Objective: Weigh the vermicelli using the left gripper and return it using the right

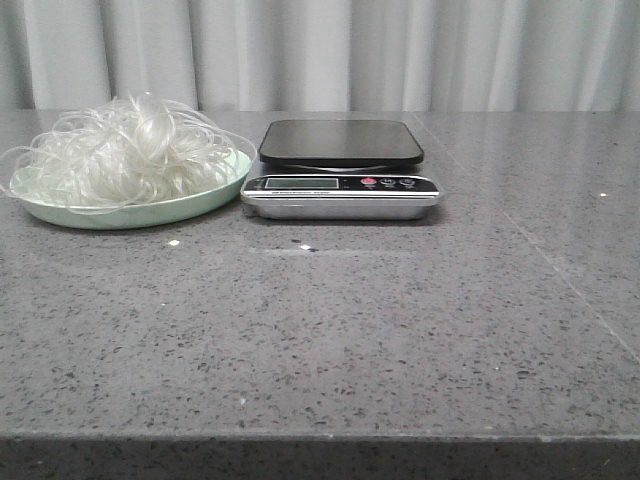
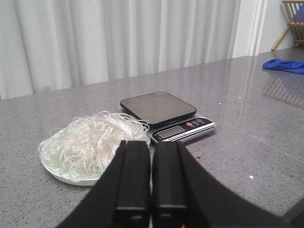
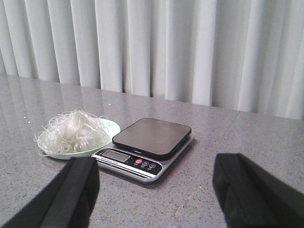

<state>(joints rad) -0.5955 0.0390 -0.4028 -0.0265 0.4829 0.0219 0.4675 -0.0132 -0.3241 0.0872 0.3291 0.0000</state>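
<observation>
The vermicelli (image 1: 125, 150) is a fluffy white mound heaped on a pale green plate (image 1: 195, 207) at the table's left rear; it also shows as the vermicelli (image 2: 92, 142) and vermicelli (image 3: 71, 132) in the wrist views. Right beside the plate stands a scale (image 1: 340, 170) with an empty black platform (image 1: 341, 141). My left gripper (image 2: 152, 145) is shut with nothing in it, well short of the plate. My right gripper (image 3: 154, 166) stands wide open and empty, short of the scale (image 3: 145, 149). Neither gripper appears in the front view.
A grey speckled table (image 1: 330, 340) runs to a front edge near the camera. A pale curtain (image 1: 320, 50) hangs behind it. In the left wrist view a blue cloth (image 2: 285, 65) lies far off, with a wooden rack (image 2: 292, 21) beyond.
</observation>
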